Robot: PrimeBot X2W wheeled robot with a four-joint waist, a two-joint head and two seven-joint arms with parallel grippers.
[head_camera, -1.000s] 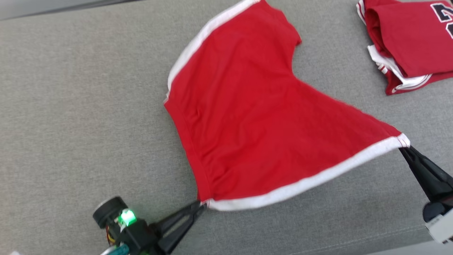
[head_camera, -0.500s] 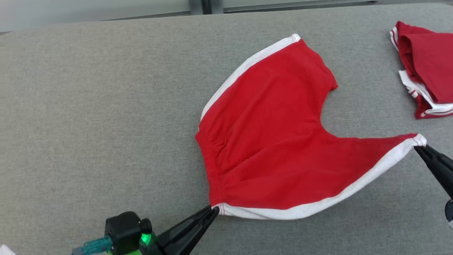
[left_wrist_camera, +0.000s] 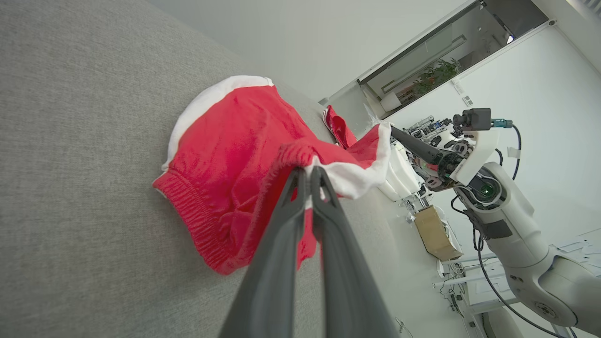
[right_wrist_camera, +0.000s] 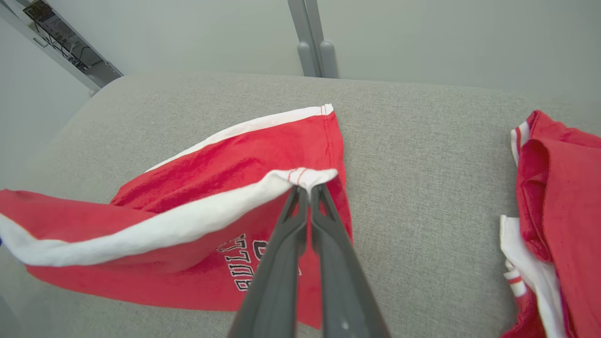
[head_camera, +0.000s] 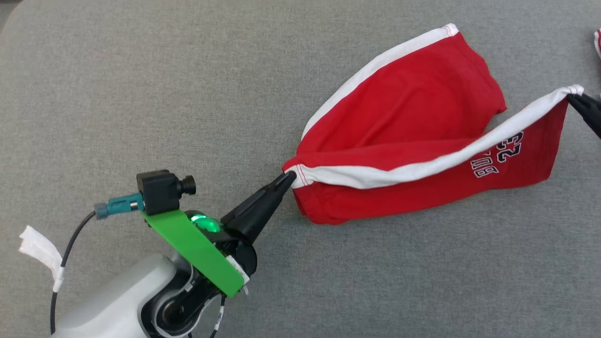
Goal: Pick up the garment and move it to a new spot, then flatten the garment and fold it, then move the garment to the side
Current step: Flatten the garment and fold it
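The garment [head_camera: 413,108] is a pair of red shorts with white side stripes and a printed number, on a grey padded surface. Its near leg is lifted off the surface and carried over the far leg, so it hangs as a fold. My left gripper [head_camera: 288,177] is shut on the waistband corner of that lifted side [left_wrist_camera: 307,165]. My right gripper [head_camera: 570,97] is shut on the white hem corner at the far right [right_wrist_camera: 307,180]. The white stripe is stretched between the two grippers. In the left wrist view the right gripper [left_wrist_camera: 393,130] shows holding its corner.
A pile of other red and white garments [right_wrist_camera: 558,197] lies at the right edge of the grey surface [head_camera: 141,94]. A wall and grey posts [right_wrist_camera: 312,42] stand past the far edge. My left arm [head_camera: 155,291] fills the lower left.
Both grippers have lifted the near leg of the shorts and carried it away from me over the far leg. The head camera has shifted, so the other pile has slid out right.
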